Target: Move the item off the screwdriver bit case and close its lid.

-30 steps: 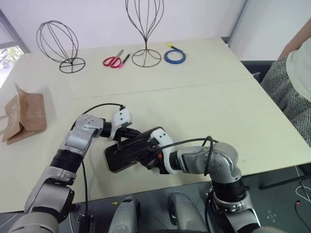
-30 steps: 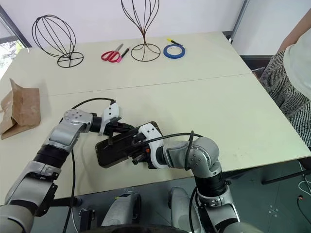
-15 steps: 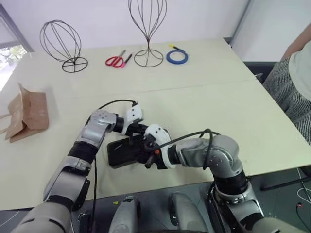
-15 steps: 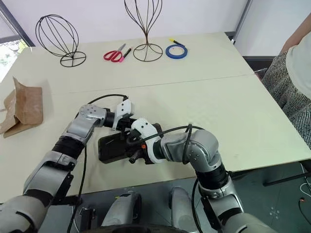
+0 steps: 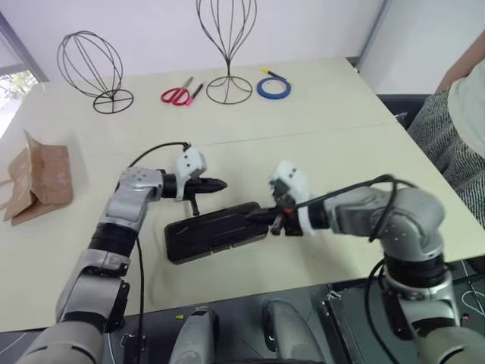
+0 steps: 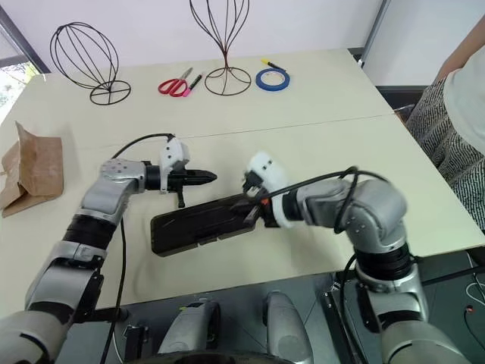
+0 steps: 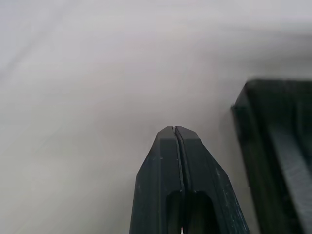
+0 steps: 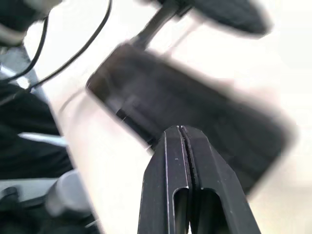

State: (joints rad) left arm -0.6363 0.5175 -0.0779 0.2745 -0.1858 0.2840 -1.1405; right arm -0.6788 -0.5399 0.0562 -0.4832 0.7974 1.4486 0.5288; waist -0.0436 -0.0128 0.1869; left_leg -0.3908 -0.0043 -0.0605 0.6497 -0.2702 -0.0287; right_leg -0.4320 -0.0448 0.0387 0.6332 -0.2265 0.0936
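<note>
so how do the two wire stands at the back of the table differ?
The left wire stand is a squat, round cage sitting low on its base; the centre wire stand is a taller, narrower cage raised on a stem. The left one stands alone, while the centre one has red scissors and a blue tape roll either side. Both are black wire on ring bases, upright.

A pale table (image 5: 341, 144) carries the screwdriver bit case (image 5: 216, 231) at lower centre, the paper bag (image 5: 38, 182) at left, and two wire stands (image 5: 91, 64), scissors (image 5: 176, 95) and blue tape (image 5: 273, 89) along the top.
</note>
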